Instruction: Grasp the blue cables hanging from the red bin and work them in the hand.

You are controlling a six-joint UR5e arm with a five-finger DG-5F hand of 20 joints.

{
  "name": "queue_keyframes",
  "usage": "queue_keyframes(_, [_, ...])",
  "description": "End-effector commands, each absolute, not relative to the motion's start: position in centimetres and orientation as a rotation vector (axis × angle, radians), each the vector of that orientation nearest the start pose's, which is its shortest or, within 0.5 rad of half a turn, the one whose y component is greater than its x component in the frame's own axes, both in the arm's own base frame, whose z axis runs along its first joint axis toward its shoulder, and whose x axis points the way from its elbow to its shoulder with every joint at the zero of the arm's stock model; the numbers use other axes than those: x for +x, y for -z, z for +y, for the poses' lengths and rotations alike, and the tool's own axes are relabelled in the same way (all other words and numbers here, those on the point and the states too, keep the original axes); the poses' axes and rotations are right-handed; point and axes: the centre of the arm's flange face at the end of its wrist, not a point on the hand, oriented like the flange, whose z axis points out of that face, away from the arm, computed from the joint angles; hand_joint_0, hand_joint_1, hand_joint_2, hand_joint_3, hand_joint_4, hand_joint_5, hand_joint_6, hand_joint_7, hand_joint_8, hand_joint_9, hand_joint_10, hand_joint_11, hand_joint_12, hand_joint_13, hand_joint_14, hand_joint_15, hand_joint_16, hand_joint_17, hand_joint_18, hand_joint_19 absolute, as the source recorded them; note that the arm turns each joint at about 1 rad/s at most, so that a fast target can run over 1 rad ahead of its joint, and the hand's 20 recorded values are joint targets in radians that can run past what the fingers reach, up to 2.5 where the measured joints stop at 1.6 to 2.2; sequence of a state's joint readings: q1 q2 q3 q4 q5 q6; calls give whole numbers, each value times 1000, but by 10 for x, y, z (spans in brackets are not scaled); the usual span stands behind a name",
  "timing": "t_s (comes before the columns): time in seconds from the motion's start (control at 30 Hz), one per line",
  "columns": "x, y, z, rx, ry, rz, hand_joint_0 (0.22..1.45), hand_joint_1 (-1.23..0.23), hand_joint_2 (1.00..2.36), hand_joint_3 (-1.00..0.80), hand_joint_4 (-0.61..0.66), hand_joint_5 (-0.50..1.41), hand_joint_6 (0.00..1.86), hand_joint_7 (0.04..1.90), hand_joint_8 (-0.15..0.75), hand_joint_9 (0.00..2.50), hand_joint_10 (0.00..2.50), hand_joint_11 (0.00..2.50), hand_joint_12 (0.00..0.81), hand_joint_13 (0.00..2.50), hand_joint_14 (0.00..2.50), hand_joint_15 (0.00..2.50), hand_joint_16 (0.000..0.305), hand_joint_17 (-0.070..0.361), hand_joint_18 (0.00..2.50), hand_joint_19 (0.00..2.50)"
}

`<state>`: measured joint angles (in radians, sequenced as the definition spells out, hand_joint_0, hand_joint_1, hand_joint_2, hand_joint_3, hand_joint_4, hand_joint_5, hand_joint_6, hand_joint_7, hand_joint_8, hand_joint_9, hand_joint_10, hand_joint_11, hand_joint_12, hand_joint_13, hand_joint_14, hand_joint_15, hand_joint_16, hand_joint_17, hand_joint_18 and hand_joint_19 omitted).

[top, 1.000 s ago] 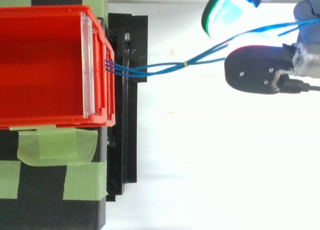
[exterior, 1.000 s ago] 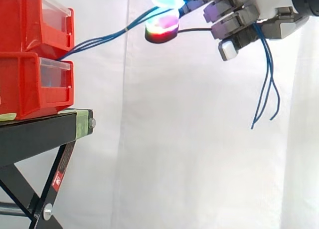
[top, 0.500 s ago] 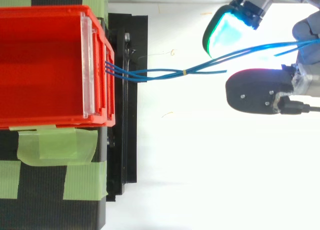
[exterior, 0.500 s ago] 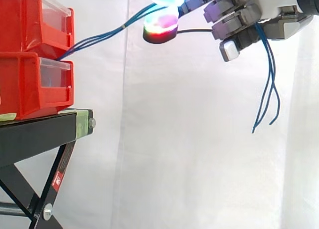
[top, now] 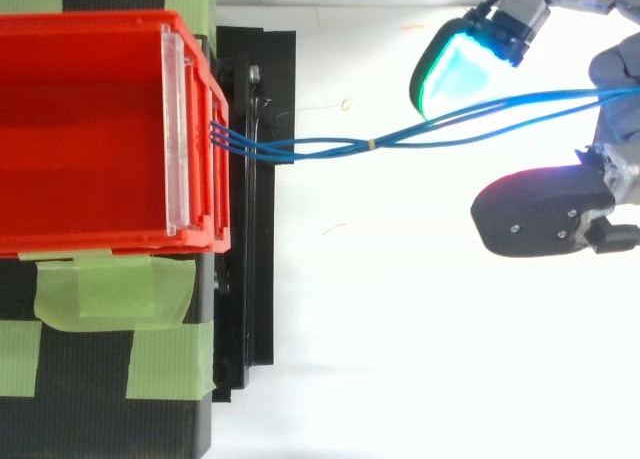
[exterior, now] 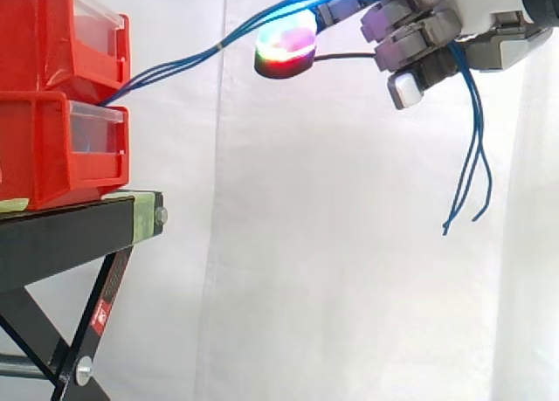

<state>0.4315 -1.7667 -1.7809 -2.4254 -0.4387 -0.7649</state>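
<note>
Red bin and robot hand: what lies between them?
The blue cables, stretched from the front of the red bin through open air to the robot hand. Both top and side views show this.

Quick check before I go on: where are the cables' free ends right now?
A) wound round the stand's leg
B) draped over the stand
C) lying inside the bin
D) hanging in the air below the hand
D: the cables rise from the lower bin into the hand, whose fingers curl round them, and their free ends dangle beneath it, clear of the stand.
</note>
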Motion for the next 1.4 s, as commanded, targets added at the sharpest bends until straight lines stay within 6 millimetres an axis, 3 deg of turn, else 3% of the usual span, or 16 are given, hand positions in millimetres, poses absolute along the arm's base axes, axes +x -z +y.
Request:
queue_keyframes(0.0, [561, -343, 8, 1133, -286, 891, 812, -612, 1001, -963, 174, 264, 299, 1241, 394, 1368, 2500, 2500, 539, 1606, 2500, 1880, 53, 119, 1886, 655])
queue_keyframes(0.53, [569, -355, 7, 1108, -243, 868, 832, -638, 1003, -934, 178, 274, 326, 1238, 405, 1372, 2500, 2500, 540, 1603, 2500, 1892, 52, 118, 1881, 655])
queue_keyframes(0.7, [574, -366, 10, 1091, -222, 871, 888, -635, 1014, -678, 167, 278, 329, 1231, 396, 1370, 2500, 2500, 547, 1599, 2500, 1896, 52, 117, 1877, 687])
queue_keyframes(0.97, [574, -366, 13, 1091, -227, 869, 893, -599, 1019, -451, 182, 299, 260, 1247, 400, 1373, 2500, 2500, 536, 1603, 2500, 1906, 55, 123, 1888, 676])
queue_keyframes(1.23, [573, -366, 18, 1114, -255, 851, 910, -596, 1018, -459, 198, 311, 224, 1255, 411, 1378, 2500, 2500, 534, 1607, 2500, 1894, 54, 121, 1894, 630])
queue_keyframes(1.37, [571, -364, 22, 1156, -279, 819, 926, -596, 1021, -342, 188, 318, 180, 1270, 409, 1369, 2500, 2500, 542, 1605, 2500, 1882, 54, 121, 1886, 652])
